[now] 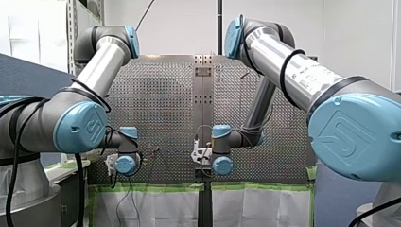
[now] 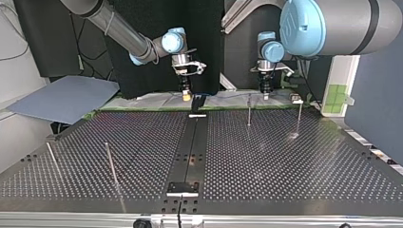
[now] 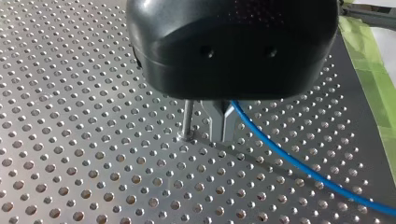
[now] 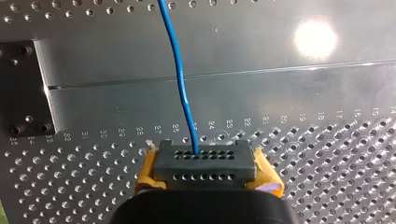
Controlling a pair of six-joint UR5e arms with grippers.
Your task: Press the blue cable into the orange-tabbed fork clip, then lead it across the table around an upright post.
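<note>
The left gripper (image 3: 222, 135) first: its metal fingers were seen drawn together, clamped on the cable (image 3: 299, 165). From them the blue line ran off low over the table (image 3: 93, 140), on the side away from the post (image 3: 188, 119). That post stood just beside the fingers. It was not touched by the cable, and nothing was wrapped round it.

Over to the right gripper (image 4: 204, 163). No gap could be seen between its fingers, the yellow pads (image 4: 148, 172) showed at either side, and the cable ended right at them, so it was read as gripped there too. Beyond, the cable was carried straight out across the smooth centre strip (image 4: 280, 98). In the top view a dark fixture (image 2: 197, 101) stood just beside this gripper at the far edge. No orange tab could be made out on it, and whether the cable was seated in the clip could not be told.

The step was judged to be the routing: the cable was held at both ends and the left end had been brought up to the post. The next move would call for the left gripper to be swung to the post's far side so the cable is laid against it. The right end would have to be kept firm meanwhile, so that nothing is pulled loose.
</note>
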